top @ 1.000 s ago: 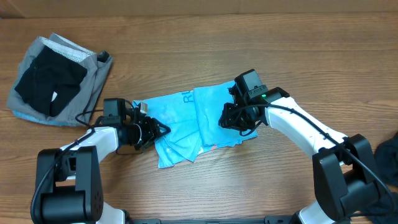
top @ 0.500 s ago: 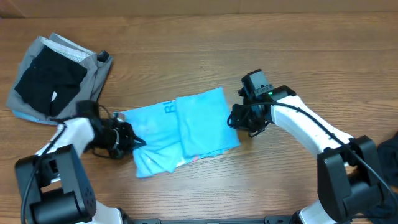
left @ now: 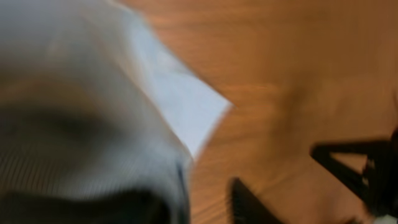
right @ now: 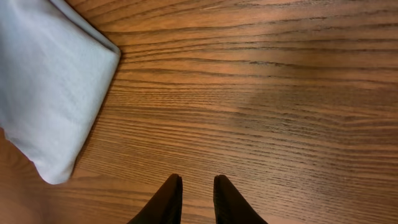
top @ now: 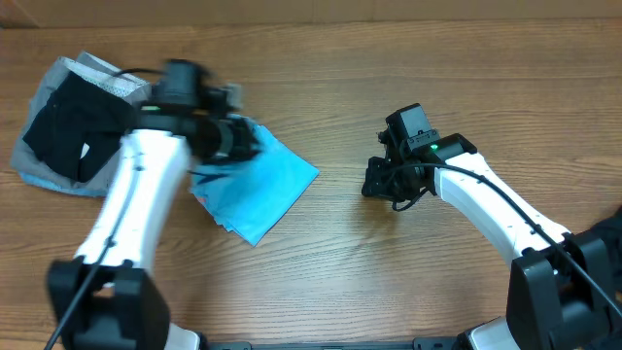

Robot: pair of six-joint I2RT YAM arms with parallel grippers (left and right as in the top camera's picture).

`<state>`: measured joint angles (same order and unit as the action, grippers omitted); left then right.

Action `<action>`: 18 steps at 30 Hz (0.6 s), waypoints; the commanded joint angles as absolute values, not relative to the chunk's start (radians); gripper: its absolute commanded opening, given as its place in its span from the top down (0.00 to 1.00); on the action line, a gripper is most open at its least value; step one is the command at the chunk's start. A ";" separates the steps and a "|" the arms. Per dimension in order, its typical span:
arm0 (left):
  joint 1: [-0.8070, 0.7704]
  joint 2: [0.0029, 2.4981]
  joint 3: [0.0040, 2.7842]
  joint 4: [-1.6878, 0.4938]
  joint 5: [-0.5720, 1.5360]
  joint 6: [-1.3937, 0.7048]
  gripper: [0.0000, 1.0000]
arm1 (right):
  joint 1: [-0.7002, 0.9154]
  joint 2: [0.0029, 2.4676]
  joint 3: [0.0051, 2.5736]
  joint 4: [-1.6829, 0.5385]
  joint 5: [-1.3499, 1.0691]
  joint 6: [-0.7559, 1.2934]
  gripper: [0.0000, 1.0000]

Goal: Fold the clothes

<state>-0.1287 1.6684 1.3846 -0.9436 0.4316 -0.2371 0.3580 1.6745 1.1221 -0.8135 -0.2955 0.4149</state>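
The folded light-blue T-shirt (top: 262, 190) lies left of the table's middle, one corner pointing right. My left gripper (top: 243, 139), blurred by motion, hovers over its far left edge. In the left wrist view the pale cloth (left: 180, 112) drapes over one finger, and bare wood shows between it and the other finger (left: 249, 202), so the left gripper (left: 208, 186) looks open. My right gripper (top: 369, 187) stands apart from the shirt over bare wood. In its own view the right gripper (right: 196, 180) is slightly open and holds nothing, with the shirt's corner (right: 43, 81) at the left.
A grey garment (top: 39, 160) with a black garment (top: 68, 126) on top lies at the far left of the table (top: 437, 87). A dark cloth (top: 607, 248) shows at the right edge.
My left arm swung up and back toward the far left, and the shirt slid left and turned with it. The right gripper let the shirt go and stays put.
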 commanded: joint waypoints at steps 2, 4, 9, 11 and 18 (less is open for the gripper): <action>-0.435 1.792 1.359 -1.000 0.249 -0.316 0.17 | 0.358 1.652 1.128 -0.825 -0.285 0.407 0.79; -0.473 1.817 1.362 -1.042 0.168 -0.328 0.14 | 0.358 1.652 1.128 -0.836 -0.285 0.391 0.79; -0.435 1.800 1.408 -1.156 0.070 -0.341 0.16 | 0.358 1.652 1.128 -0.841 -0.285 0.389 0.78; -0.396 1.777 1.439 -1.190 0.067 -0.334 0.16 | 0.358 1.652 1.128 -0.836 -0.286 0.389 0.78; -0.257 1.711 1.535 -1.246 0.174 -0.222 0.25 | 0.361 1.652 1.127 -0.731 -0.432 0.329 0.66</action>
